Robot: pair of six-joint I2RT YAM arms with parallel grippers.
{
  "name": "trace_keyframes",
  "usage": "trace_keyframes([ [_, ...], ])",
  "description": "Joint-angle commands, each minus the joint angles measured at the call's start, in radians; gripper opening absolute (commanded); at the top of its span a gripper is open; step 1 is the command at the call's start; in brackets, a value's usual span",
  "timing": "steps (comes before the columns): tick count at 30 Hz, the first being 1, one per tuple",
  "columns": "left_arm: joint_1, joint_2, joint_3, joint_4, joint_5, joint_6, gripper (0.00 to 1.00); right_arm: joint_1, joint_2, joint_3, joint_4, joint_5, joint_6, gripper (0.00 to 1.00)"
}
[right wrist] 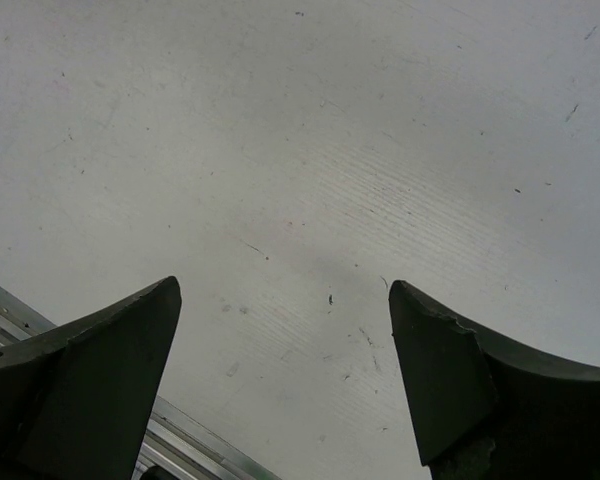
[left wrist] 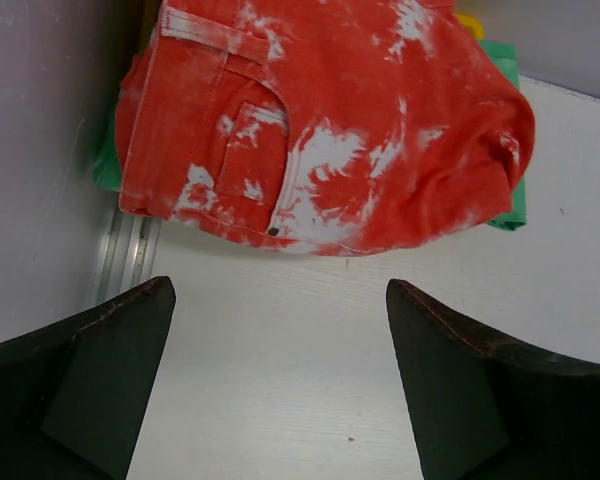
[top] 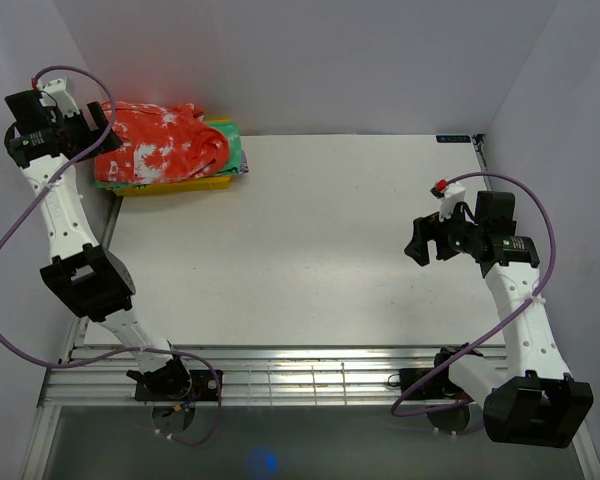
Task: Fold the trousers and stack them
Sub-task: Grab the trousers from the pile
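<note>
The red-orange trousers [top: 165,142] with white splotches lie folded at the table's far left corner, on top of a green garment [top: 238,157] and a yellow cloth [top: 195,183]. In the left wrist view the trousers [left wrist: 320,130] fill the upper part, a front pocket showing. My left gripper [top: 100,128] is open and empty, raised just left of the stack; in its own view [left wrist: 280,300] it holds nothing. My right gripper [top: 420,243] is open and empty above the bare table at the right, as its own view [right wrist: 285,290] shows.
White walls close in the table at the back, left and right. A metal rail [top: 280,375] runs along the near edge by the arm bases. The green garment's edge [left wrist: 515,200] pokes out beside the trousers. The white table [top: 330,250] spreads between the arms.
</note>
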Motion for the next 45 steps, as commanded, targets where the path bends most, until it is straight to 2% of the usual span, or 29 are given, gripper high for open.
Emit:
trace_keyframes([
  [1,0.032,0.031,0.046,0.039,0.024,-0.007,0.98,0.004,-0.002,0.006,0.026,-0.026,0.000,0.90],
  [13,0.049,0.246,0.113,0.224,0.067,-0.011,0.98,0.004,0.012,-0.015,0.065,-0.026,0.004,0.90],
  [23,0.030,0.385,0.179,0.370,0.171,-0.154,0.98,0.004,0.046,-0.015,0.073,-0.012,0.006,0.90],
  [29,-0.059,0.448,0.228,0.391,0.111,-0.139,0.98,0.004,0.057,-0.008,0.074,0.009,0.003,0.90],
  [32,-0.094,0.448,0.201,0.424,0.097,-0.155,0.98,0.004,0.063,-0.006,0.073,0.020,0.000,0.90],
  [38,-0.160,0.500,0.214,0.419,-0.036,-0.123,0.98,0.004,0.083,0.009,0.069,0.028,0.000,0.90],
  [39,-0.166,0.506,0.214,0.422,-0.045,-0.122,0.95,0.004,0.086,0.012,0.068,0.029,-0.002,0.90],
  [40,-0.168,0.508,0.216,0.424,-0.050,-0.122,0.80,0.004,0.089,0.017,0.068,0.029,-0.002,0.90],
  [42,-0.172,0.509,0.224,0.425,-0.050,-0.109,0.65,0.004,0.093,0.018,0.069,0.026,-0.002,0.90],
  [43,-0.174,0.505,0.227,0.422,-0.045,-0.100,0.50,0.004,0.093,0.018,0.071,0.025,0.000,0.90],
  [45,-0.178,0.497,0.231,0.421,-0.013,-0.096,0.35,0.004,0.099,0.017,0.074,0.018,0.004,0.90],
])
